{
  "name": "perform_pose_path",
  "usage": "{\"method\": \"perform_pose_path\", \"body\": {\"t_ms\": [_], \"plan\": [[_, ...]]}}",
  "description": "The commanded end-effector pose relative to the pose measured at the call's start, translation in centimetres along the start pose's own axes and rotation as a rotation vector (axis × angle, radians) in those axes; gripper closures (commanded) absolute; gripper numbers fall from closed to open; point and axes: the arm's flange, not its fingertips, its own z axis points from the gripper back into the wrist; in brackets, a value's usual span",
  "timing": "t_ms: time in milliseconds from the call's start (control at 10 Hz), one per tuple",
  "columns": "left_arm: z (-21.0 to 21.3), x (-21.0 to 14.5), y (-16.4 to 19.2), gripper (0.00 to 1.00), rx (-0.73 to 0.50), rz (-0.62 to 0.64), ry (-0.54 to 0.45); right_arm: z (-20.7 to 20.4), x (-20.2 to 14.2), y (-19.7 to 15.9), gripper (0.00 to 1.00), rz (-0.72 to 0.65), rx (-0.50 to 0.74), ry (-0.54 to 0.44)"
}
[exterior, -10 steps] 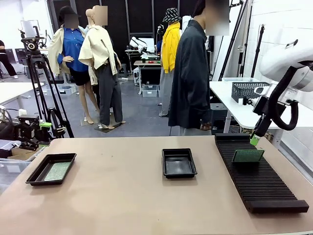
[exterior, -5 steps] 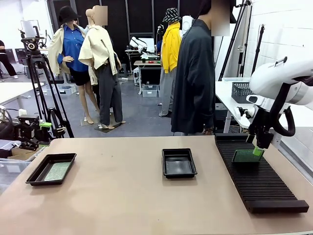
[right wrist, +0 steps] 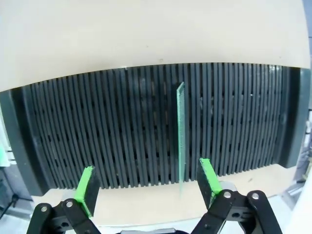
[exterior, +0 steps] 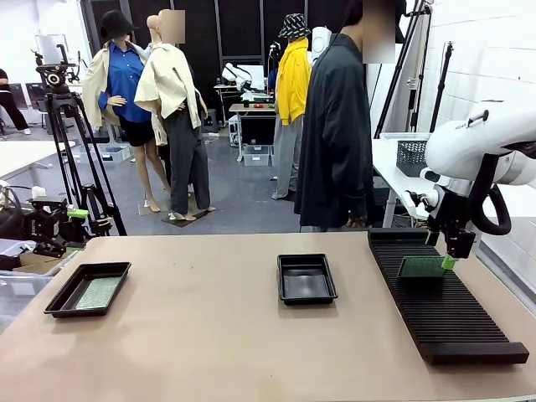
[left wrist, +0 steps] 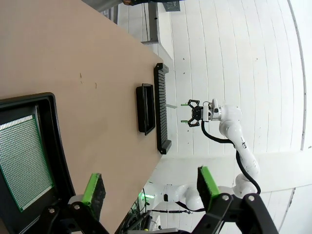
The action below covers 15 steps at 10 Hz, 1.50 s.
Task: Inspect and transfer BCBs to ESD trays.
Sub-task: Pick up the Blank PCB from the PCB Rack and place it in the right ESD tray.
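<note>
A beige worktop [exterior: 209, 335] stretches away to a person in a dark coat [exterior: 335, 134] at its far edge. The thin green rectangular circuit board [right wrist: 181, 136] I want stands upright on edge in one slot of the long black ribbed plastic rack [exterior: 452, 318] on my right. My right jaws are close over it, spread fully wide and gripping nothing. The board's edge lies between the green pads [right wrist: 87, 187], nearer one than the other. To do this well, I reckon I should shift sideways until the board sits midway and keep the pads parallel to its faces. Then I should close gently on its upper margin and lift straight up so it clears the ribs without scraping. Further out, a shallow glossy black plastic tray [exterior: 306, 280] sits empty mid-worktop. At far left a second black tray [exterior: 59, 306] has another green board [exterior: 99, 292] lying flat inside, with my left jaws close by it, wide open and empty.
</note>
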Motion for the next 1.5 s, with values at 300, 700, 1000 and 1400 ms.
{"method": "perform_pose_path", "body": {"t_ms": [300, 700, 1000, 1400], "plan": [[0.0, -0.1, -0.4, 0.00, 0.019, 0.002, -0.001, -2.2, 1.9, -1.2, 0.00, -0.042, -0.060, 0.041], [0.0, -0.1, -0.4, 0.00, 0.019, 0.002, -0.001, -3.5, 2.7, -2.7, 0.00, -0.030, -0.047, 0.074], [0.0, -0.1, -0.4, 0.00, 0.019, 0.002, -0.001, -4.3, 2.0, -3.1, 0.00, -0.036, -0.046, 0.097], [0.0, -0.1, -0.4, 0.00, 0.019, 0.002, -0.001, -3.7, 2.2, -3.6, 0.03, -0.032, -0.042, 0.107]]}}
